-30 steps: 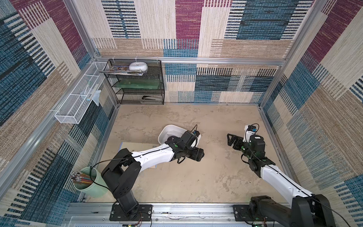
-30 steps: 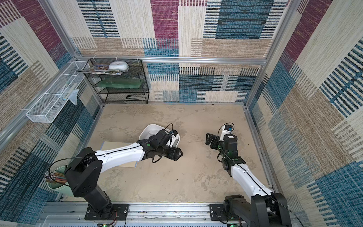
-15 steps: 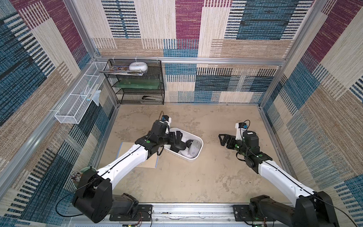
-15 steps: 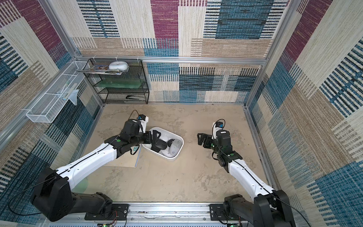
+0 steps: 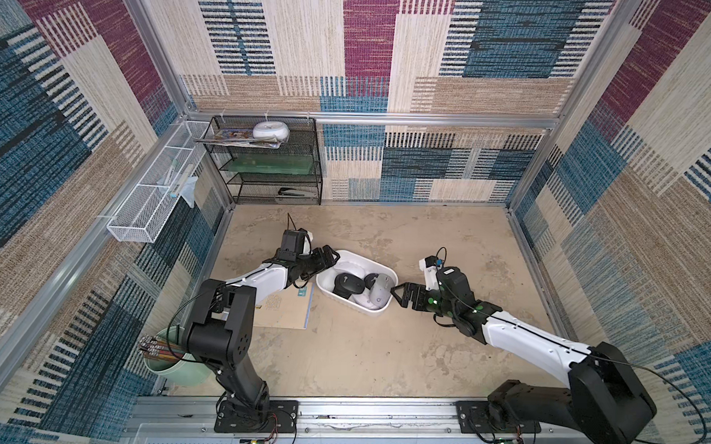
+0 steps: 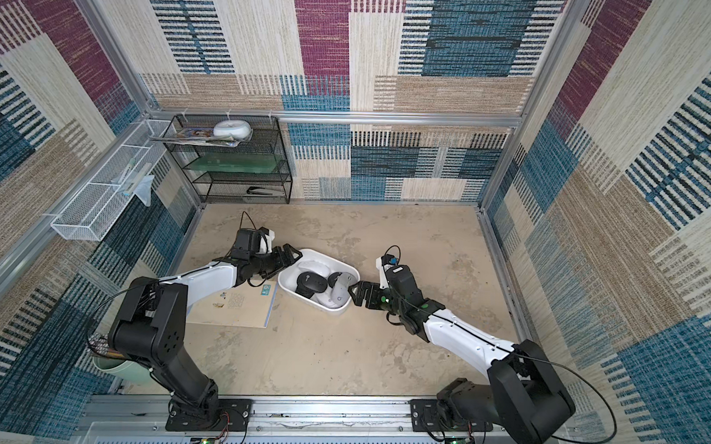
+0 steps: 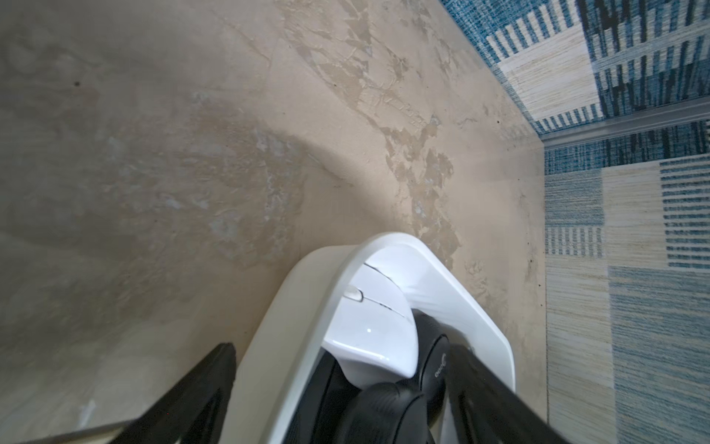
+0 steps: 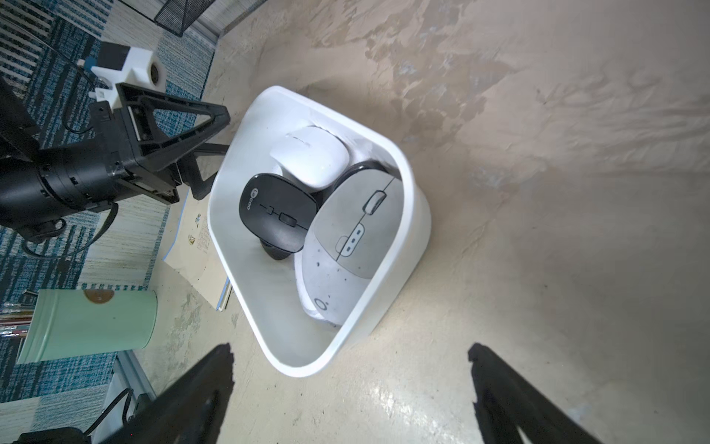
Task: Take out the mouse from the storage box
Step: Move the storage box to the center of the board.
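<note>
Storage box [image 5: 365, 257] at bench [image 5: 381, 354] ctr. Inside: grey mouse [image 8: 353, 230], black mouse [image 8: 274, 209], white mouse [image 8: 313, 155], piled, more under them. Left pincer [image 5: 329, 258] at box's 10 o'clock end, spread wide, straddling rim w/ one finger outside and one inside. Right pincer [image 5: 400, 295] at 4 o'clock, spread, just short of box, empty.

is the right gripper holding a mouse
No, the right gripper is open with only bare floor between its jaws, short of the white plastic storage box where the grey computer mouse lies.
</note>
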Motion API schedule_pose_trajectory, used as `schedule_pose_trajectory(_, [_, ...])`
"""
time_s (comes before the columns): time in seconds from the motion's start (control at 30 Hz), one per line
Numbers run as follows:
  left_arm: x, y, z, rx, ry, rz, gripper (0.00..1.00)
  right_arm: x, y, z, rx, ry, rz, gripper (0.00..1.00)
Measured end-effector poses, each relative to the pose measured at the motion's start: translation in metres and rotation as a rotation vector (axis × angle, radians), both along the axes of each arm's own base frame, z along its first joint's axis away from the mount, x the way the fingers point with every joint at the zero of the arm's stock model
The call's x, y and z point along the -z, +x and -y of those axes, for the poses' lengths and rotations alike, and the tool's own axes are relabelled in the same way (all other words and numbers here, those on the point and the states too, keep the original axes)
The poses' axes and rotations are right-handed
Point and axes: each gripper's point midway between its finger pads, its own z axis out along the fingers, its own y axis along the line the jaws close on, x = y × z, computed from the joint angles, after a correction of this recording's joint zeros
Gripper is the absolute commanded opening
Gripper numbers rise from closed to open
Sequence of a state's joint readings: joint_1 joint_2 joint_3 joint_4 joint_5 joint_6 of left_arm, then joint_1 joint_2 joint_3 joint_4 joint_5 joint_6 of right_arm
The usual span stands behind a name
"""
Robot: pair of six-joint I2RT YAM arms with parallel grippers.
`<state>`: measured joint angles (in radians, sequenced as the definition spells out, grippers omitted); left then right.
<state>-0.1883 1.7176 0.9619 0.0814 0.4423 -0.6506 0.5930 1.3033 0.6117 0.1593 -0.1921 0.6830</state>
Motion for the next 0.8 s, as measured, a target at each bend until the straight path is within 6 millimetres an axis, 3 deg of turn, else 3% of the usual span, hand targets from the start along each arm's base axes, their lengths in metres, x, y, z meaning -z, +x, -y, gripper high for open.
schedule_pose_trajectory(0.23, [0.003, -0.027, 0.031, 0.096, -0.014, 0.010, 0.88, 0.003, 0.006, -0.016, -0.029, 0.001, -0.023, 0.98])
schedule_pose_trajectory(0.6, [0.007, -0.085, 0.076, 0.205, 0.059, 0.022, 0.89, 0.017, 0.020, 0.022, 0.101, -0.209, -0.014, 0.99])
schedule_pose_trajectory(0.7, [0.006, -0.098, 0.076, 0.219, 0.090, 0.003, 0.93, 0.015, 0.019, 0.030, 0.114, -0.229, 0.004, 0.99])
schedule_pose_trajectory(0.8, [-0.006, -0.095, 0.054, 0.160, 0.207, 0.010, 0.95, 0.010, 0.021, 0.047, 0.148, -0.255, 0.030, 0.99])
